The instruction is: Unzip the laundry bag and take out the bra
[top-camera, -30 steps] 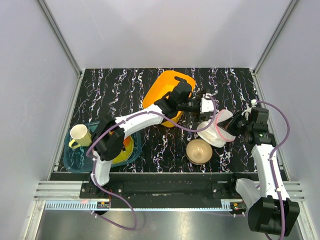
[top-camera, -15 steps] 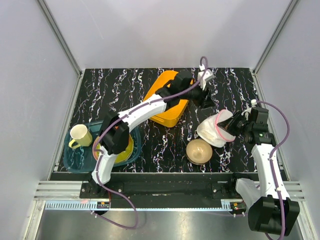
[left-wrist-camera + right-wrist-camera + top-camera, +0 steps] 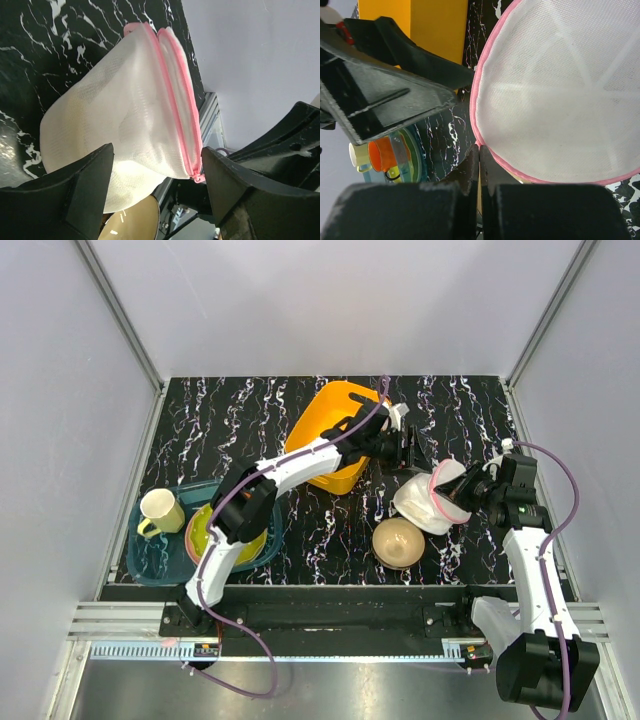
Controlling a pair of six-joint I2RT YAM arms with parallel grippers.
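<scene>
Tabletop (image 3: pixel 250 420): laundry bag (image 3: pixel 425 502) at right side, tilted, pink zipper trim (image 3: pixel 175 95) closed, bra not visible.
Risk: thin mesh may slip from pinch, or bag drags along if zipper pull is missed.
Right end effector (image 3: pixel 479 150) — fully closed on trim.
Left end effector (image 3: pixel 157 165) — wide open, empty, just beside bag.

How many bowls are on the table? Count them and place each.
2: a tan bowl beside the laundry bag; a yellow-green bowl in the teal tray, partly under the left arm. Others may be stacked beneath it.
</scene>
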